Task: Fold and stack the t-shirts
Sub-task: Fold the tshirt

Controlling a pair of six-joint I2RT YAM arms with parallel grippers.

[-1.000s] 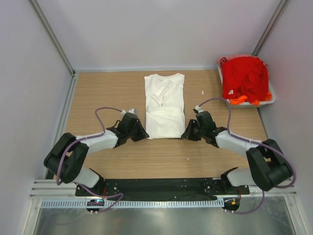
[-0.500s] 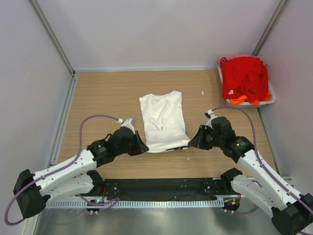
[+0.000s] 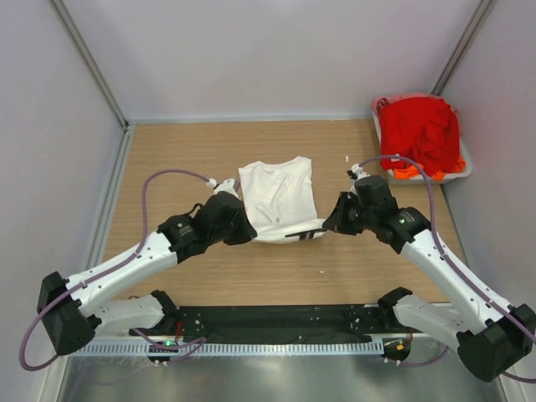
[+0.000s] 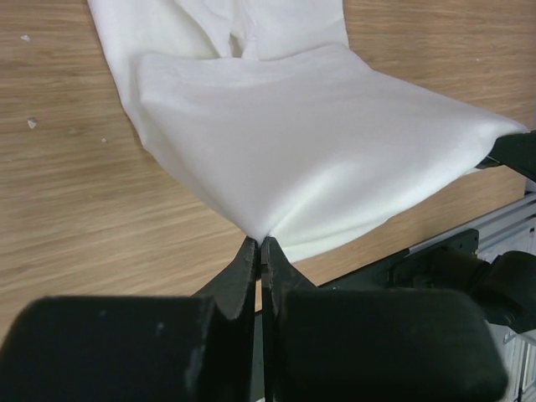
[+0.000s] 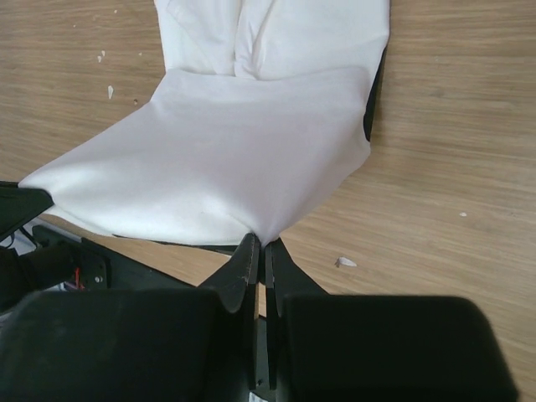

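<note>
T-shirt (image 3: 276,194), white, long axis from near to far

Left of and beyond the folded white cloth t-shirt (image 3: 276,197), bare wooden tabletop (image 3: 176,159) lies open; far right of it, a pale plastic tub (image 3: 466,170) of red shirts (image 3: 419,130) blocks the corner.

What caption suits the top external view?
The left gripper and right gripper pinch the white t-shirt by its near corners, hem raised off the table; red shirts fill the tub.
</note>
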